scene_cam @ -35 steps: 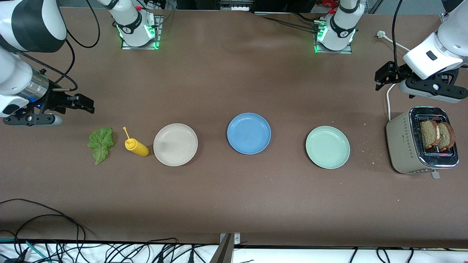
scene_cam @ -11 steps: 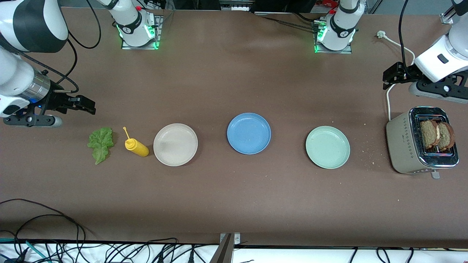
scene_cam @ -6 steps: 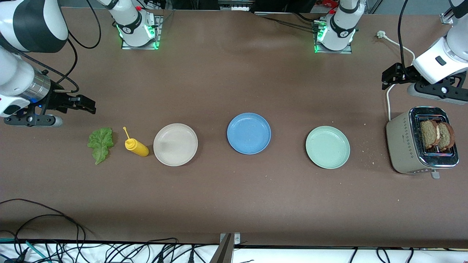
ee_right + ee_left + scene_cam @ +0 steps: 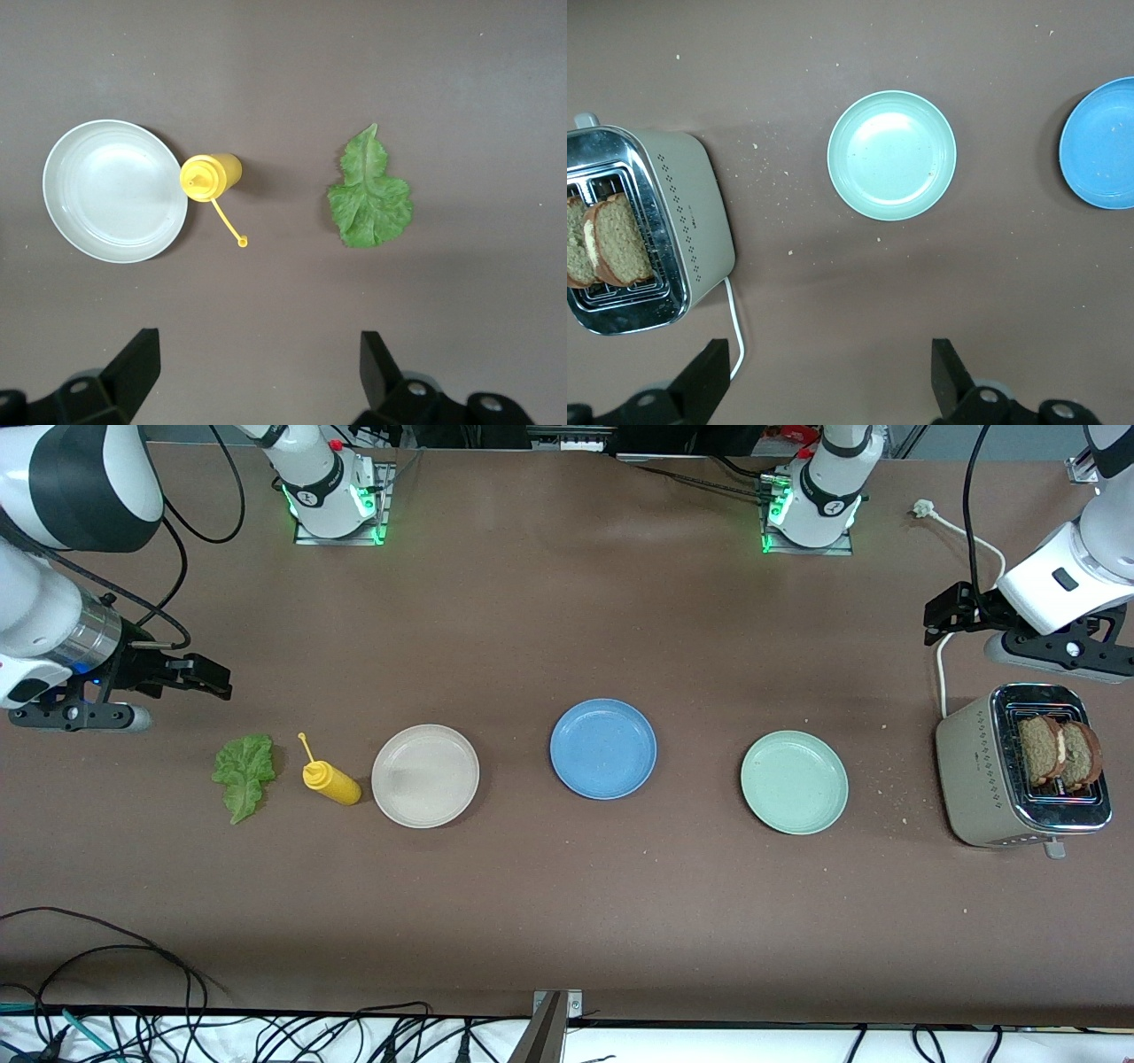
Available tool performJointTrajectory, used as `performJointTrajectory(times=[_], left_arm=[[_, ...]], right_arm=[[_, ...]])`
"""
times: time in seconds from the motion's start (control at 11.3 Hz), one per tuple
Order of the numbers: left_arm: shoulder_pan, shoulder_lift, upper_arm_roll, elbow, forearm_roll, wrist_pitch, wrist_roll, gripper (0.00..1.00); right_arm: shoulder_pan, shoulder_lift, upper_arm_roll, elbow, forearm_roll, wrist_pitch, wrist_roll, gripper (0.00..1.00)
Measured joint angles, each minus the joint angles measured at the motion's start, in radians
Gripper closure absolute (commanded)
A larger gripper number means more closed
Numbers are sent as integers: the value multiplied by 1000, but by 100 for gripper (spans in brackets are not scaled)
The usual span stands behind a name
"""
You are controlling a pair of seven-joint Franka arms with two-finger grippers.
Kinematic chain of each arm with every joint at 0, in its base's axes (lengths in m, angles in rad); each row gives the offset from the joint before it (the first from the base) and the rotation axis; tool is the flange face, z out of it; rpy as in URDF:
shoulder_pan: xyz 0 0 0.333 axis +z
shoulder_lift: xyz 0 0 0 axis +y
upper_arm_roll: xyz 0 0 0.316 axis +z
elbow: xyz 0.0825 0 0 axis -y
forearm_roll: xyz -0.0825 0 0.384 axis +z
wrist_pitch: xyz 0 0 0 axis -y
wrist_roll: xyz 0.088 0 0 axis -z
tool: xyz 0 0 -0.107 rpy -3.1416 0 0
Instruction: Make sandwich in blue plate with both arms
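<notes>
The blue plate point(image 4: 603, 748) lies in the middle of the table with nothing on it; its edge also shows in the left wrist view point(image 4: 1103, 142). No sandwich is in view. Two brown bread slices point(image 4: 1059, 751) point(image 4: 602, 239) stand in the toaster's slots. A green lettuce leaf point(image 4: 244, 773) point(image 4: 370, 190) lies flat at the right arm's end. My left gripper point(image 4: 939, 613) point(image 4: 830, 363) hangs open over the toaster's white cord, holding nothing. My right gripper point(image 4: 217, 677) point(image 4: 257, 350) hangs open over bare table beside the lettuce, holding nothing.
The beige toaster point(image 4: 974, 779) point(image 4: 691, 221) stands at the left arm's end. A mint-green plate point(image 4: 795, 782) point(image 4: 892, 155) lies between it and the blue plate. A beige plate point(image 4: 425, 776) point(image 4: 115, 190) and a yellow squeeze bottle point(image 4: 330, 781) point(image 4: 210, 175) lie beside the lettuce.
The left arm's wrist has shifted and turned a little above the toaster's cord. The right arm and everything on the table have stayed put.
</notes>
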Motion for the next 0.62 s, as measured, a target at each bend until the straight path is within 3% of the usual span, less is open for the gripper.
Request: performJointTrajectory(times=[0.62], left_arm=[[0, 0, 0, 9, 0, 0, 0, 0]], right_arm=[[0, 1, 0, 0, 0, -4, 0, 0]])
